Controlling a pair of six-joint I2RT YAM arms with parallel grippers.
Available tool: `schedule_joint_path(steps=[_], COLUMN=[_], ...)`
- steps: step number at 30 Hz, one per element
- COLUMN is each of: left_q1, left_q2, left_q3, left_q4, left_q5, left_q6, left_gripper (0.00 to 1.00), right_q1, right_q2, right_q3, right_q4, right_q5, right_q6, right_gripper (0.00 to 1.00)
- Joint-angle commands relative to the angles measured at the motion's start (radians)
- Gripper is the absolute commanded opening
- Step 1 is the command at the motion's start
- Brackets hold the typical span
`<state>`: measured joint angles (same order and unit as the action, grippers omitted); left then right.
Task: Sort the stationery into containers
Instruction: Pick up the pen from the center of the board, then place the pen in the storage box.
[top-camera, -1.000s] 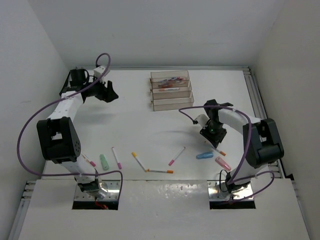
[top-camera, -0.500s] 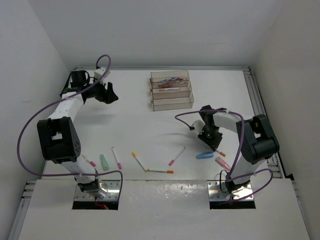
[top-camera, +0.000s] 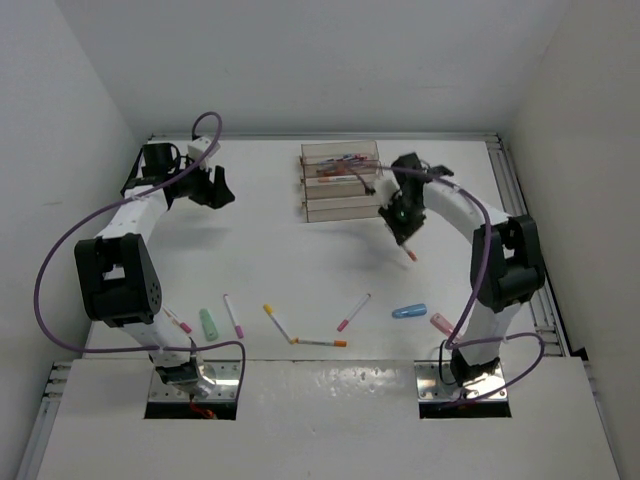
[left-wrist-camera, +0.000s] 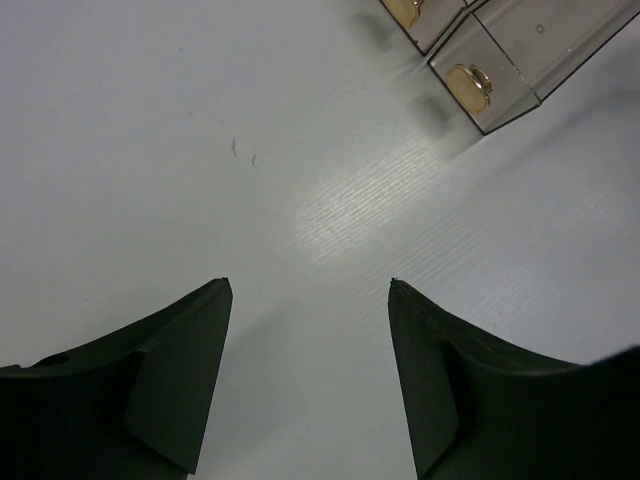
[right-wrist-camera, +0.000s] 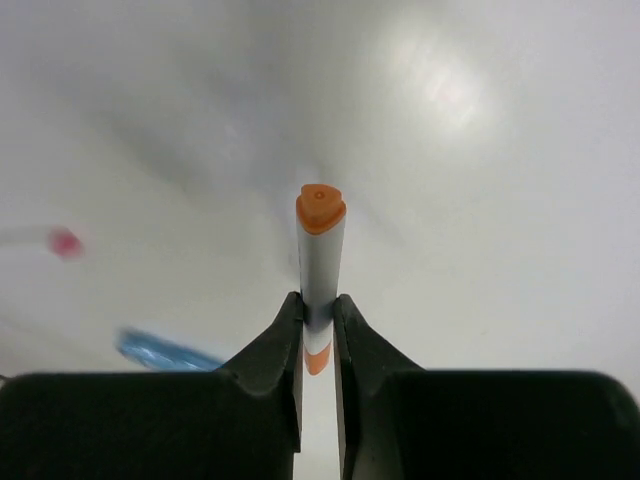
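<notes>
My right gripper (top-camera: 403, 226) is shut on a white pen with an orange cap (right-wrist-camera: 320, 255) and holds it above the table, just right of the three clear stepped trays (top-camera: 343, 182). The pen's orange tip (top-camera: 411, 256) hangs below the gripper. The back trays hold a few pens. My left gripper (top-camera: 218, 187) is open and empty at the far left; its fingers (left-wrist-camera: 180, 355) frame bare table, with a tray end (left-wrist-camera: 500, 75) at the upper right. Loose pens (top-camera: 353, 311) and stubby green (top-camera: 208, 322), blue (top-camera: 409, 310) and pink (top-camera: 440, 323) pieces lie along the near side.
White walls close in the table on three sides. A metal rail (top-camera: 515, 200) runs along the right edge. Purple cables loop over both arms. The arm bases stand at the near edge.
My right gripper has risen from the near right of the table with the orange-capped pen and swung back toward the trays. The left arm has barely moved.
</notes>
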<state>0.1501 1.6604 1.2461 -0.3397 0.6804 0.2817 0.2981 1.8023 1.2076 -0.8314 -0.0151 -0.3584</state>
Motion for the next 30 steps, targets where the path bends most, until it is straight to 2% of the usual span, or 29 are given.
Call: schedule_joint_path(steps=[1, 3, 4, 5, 6, 7, 8, 9, 11, 12, 18, 24, 30], left_q1=[-0.001, -0.003, -0.003, 0.0, 0.0, 0.0, 0.0, 0.0, 0.0, 0.002, 0.008, 0.022, 0.029], left_q2=[-0.04, -0.042, -0.042, -0.042, -0.041, -0.042, -0.041, -0.04, -0.042, -0.048, -0.073, -0.085, -0.117], left_q3=[0.006, 0.007, 0.009, 0.01, 0.015, 0.018, 0.021, 0.03, 0.038, 0.041, 0.05, 0.081, 0.062], left_q4=[0.041, 0.039, 0.036, 0.03, 0.025, 0.021, 0.008, 0.002, -0.016, -0.024, -0.108, -0.176, -0.19], left_q5=[0.002, -0.001, -0.001, 0.002, 0.002, 0.004, 0.002, 0.002, -0.004, -0.008, -0.038, -0.071, -0.087], left_q6=[-0.007, -0.007, -0.004, -0.001, 0.004, 0.004, 0.007, 0.01, 0.016, 0.02, 0.074, 0.097, 0.094], left_gripper=[0.7, 0.7, 0.7, 0.7, 0.7, 0.7, 0.7, 0.7, 0.7, 0.7, 0.7, 0.71, 0.71], right_q1=[-0.052, -0.086, -0.12, -0.135, -0.161, -0.171, -0.178, -0.192, -0.201, -0.198, -0.151, -0.113, -0.106], right_q2=[0.018, 0.037, 0.049, 0.066, 0.074, 0.083, 0.098, 0.107, 0.133, 0.164, 0.294, 0.413, 0.459], right_q3=[0.307, 0.381, 0.409, 0.447, 0.455, 0.454, 0.448, 0.442, 0.438, 0.448, 0.548, 0.67, 0.661], right_q4=[-0.032, 0.033, 0.076, 0.189, 0.256, 0.334, 0.491, 0.561, 0.716, 0.73, 0.784, 0.735, 0.661], right_q5=[-0.297, -0.408, -0.496, -0.529, -0.572, -0.586, -0.592, -0.592, -0.566, -0.547, -0.408, -0.344, -0.304], right_q6=[0.195, 0.312, 0.475, 0.562, 0.752, 0.854, 0.947, 1.128, 1.275, 1.355, 1.559, 1.638, 1.668], right_gripper=[0.0, 0.0, 0.0, 0.0, 0.0, 0.0, 0.0, 0.0, 0.0, 0.0, 0.0, 0.0, 0.0])
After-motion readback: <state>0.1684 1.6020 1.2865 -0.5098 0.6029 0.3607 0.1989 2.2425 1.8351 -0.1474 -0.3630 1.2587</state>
